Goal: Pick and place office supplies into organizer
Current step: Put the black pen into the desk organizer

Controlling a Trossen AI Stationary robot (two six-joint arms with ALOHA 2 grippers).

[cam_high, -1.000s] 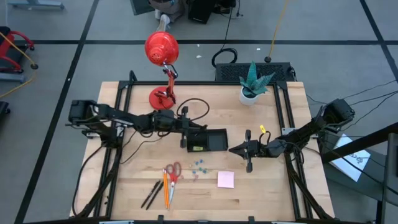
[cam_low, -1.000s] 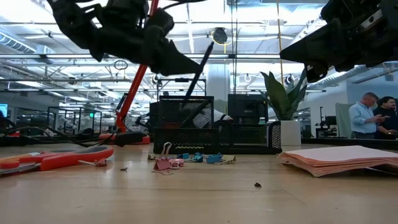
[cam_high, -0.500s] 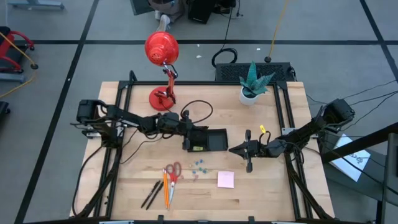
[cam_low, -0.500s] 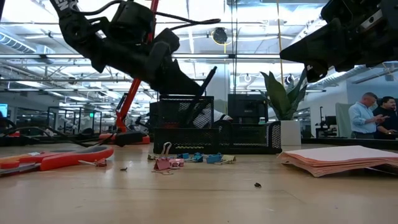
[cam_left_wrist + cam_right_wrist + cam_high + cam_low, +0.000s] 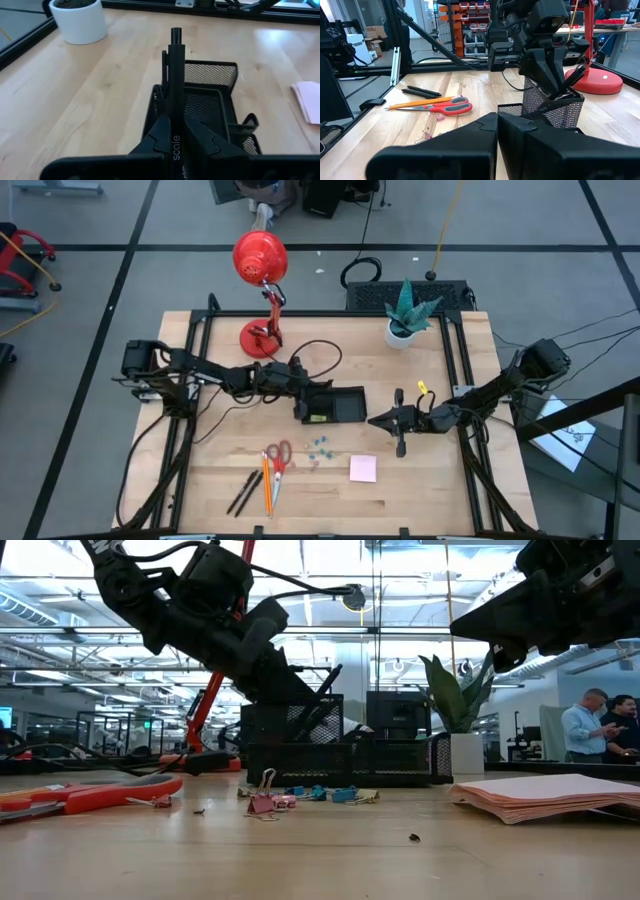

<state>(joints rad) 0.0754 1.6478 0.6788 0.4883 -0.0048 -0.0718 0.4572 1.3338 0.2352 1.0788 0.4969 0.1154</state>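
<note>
Since a second ago the left gripper (image 5: 175, 137), clamped on a black pen (image 5: 175, 85), has lowered it into the organizer (image 5: 335, 406)'s tall cup; release seems next; right gripper (image 5: 402, 421) waits closed nearby.

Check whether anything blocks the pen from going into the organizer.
Nothing visible does. The left tool holds the black pen with its tip already inside the organizer's tall mesh cup.

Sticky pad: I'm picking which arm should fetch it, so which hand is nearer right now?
Right. The right hand hangs just above the sticky pad's far side, slightly to its right. The left hand is farther off, at the organizer, shut on a pen.
</note>
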